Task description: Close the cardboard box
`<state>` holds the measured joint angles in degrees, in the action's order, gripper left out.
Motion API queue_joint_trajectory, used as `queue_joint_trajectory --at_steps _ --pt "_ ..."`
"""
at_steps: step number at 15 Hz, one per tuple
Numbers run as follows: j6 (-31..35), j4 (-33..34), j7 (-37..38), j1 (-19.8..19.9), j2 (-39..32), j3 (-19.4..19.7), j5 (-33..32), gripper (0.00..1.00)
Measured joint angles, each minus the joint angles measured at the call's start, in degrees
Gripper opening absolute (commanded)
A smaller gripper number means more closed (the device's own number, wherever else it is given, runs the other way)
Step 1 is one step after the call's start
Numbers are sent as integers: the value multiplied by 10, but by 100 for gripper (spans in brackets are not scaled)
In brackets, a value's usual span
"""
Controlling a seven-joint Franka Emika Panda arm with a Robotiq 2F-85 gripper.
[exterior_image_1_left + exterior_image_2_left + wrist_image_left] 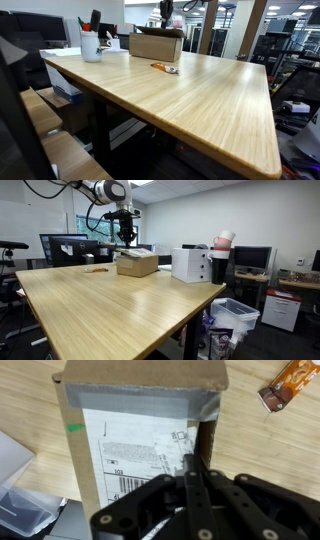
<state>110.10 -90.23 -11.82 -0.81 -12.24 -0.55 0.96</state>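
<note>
Wrist view, jaws fully closed, holding nothing, tips over cardboard box (130,440), possibly touching

Cardboard box (156,46): one, I count. Table (210,105) beneath it: one. White cup with pens (91,46): one; pens too small for me to count. Orange packet (290,385) on table: one. Printed label (140,455) on box top: one. Green mark (74,429): one. White case (190,264): one. Monitors (250,257) beyond it: several. Plastic bin (237,315): one. My gripper (190,462): one.
</note>
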Motion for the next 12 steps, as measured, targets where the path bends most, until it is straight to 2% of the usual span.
queue_joint_trajectory --at_steps 7,12 --pt "31 -12 -7 -2 -32 -4 -24 2" --pt "-4 -2 -9 -1 -36 -6 -21 2"
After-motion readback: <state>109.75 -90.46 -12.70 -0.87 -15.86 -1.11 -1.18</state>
